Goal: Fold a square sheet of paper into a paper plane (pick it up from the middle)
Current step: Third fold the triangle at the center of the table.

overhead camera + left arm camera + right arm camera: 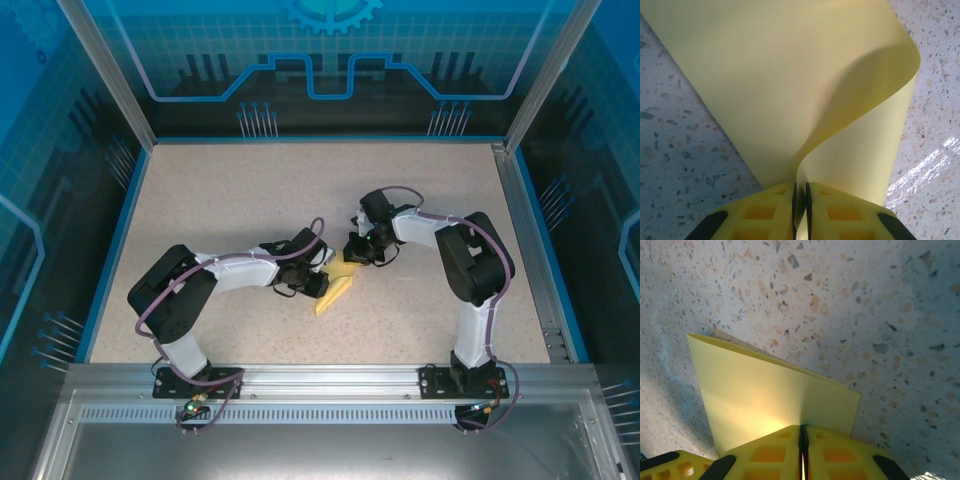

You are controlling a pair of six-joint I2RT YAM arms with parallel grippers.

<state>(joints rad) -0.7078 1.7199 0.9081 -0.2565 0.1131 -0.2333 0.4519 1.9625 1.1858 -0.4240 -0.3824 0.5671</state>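
Paper (335, 292), yellow and partly folded, near the middle of the desk (250, 190), a little toward its near edge, between the tips of the two arms. From above, a narrow slanted strip, lower end toward the near edge, upper end tucked under the right arm (440, 235). Left arm (230, 268) reaching in from the left side, right arm bent in from the right side, both wrists low over the sheet.

Left jaws: all but closed, pinching a thin edge of the paper (790, 75) between yellow fingers (760, 217). In the left wrist view, a broad sheet rising away from the pinch, then curling over to the right in a soft loop, no crease in that part. Speckled desk (675, 150) on either side.

Right jaws: pressed together on the paper (770, 395), no gap between the yellow fingers (840, 455). In the right wrist view, a doubled flap with a straight edge along the top, two layers showing at the right corner. Close against the speckled desk (850, 295); touching or just lifted, cannot tell.
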